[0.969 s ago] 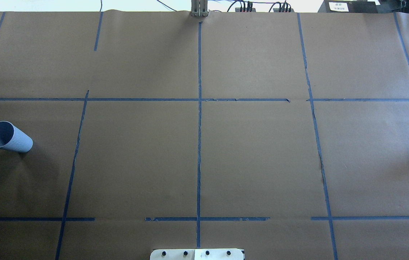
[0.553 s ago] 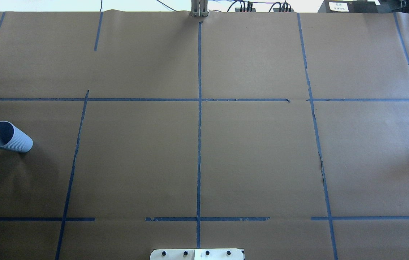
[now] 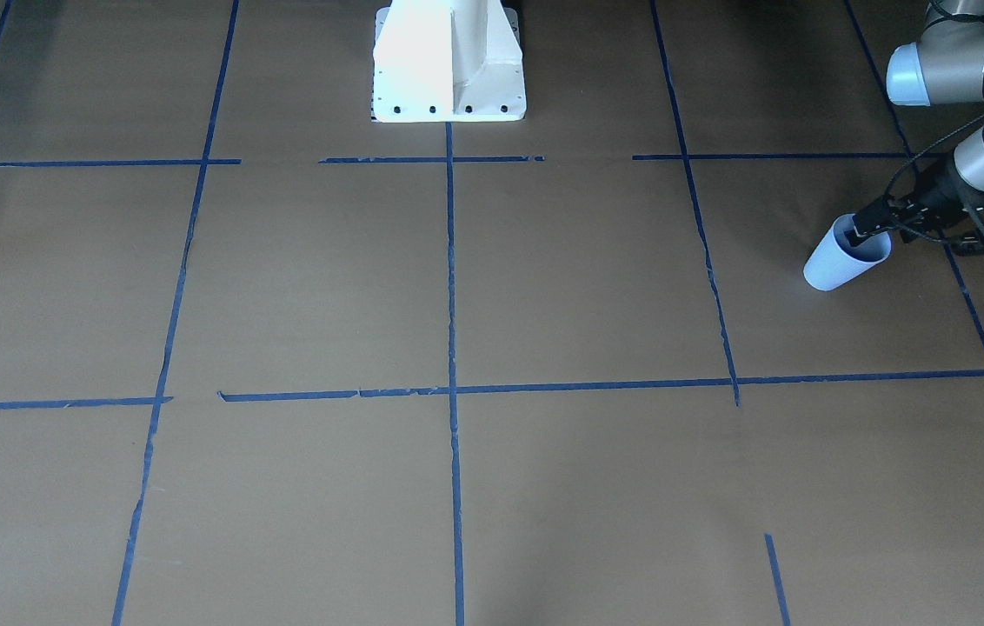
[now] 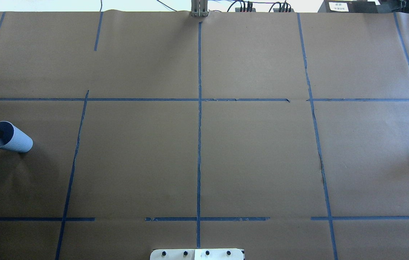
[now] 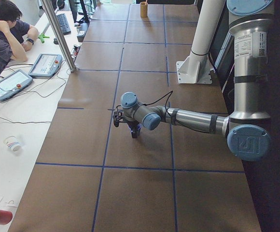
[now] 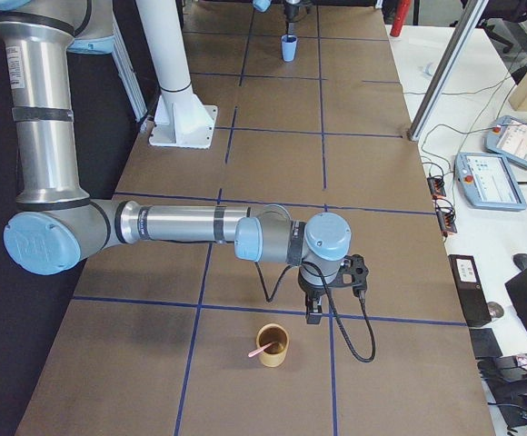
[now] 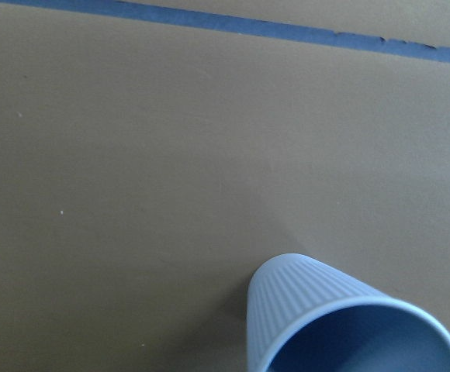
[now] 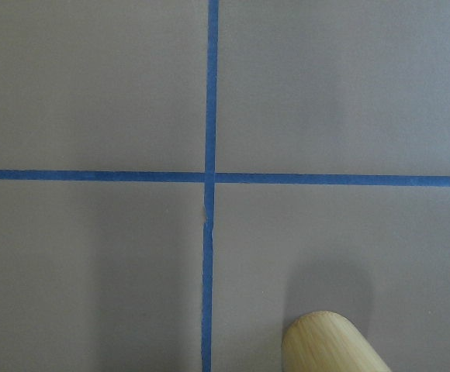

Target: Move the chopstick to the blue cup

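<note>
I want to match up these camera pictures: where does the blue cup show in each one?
Front-facing: right side, blue cup, beside the left gripper.
Overhead: left edge.
Exterior left: centre, mostly hidden behind the left gripper.
Exterior right: tiny, top centre.
Left wrist: bottom right.
Right wrist: not in it.
Shared landmark: the left gripper at the cup's rim.

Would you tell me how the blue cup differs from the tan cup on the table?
The blue cup has ribbed walls; the tan cup looks like smooth wood. The tan cup holds a pink chopstick, while none shows in the blue cup. The blue cup stands far on the robot's left, the tan cup far on its right. Both stand upright.
</note>
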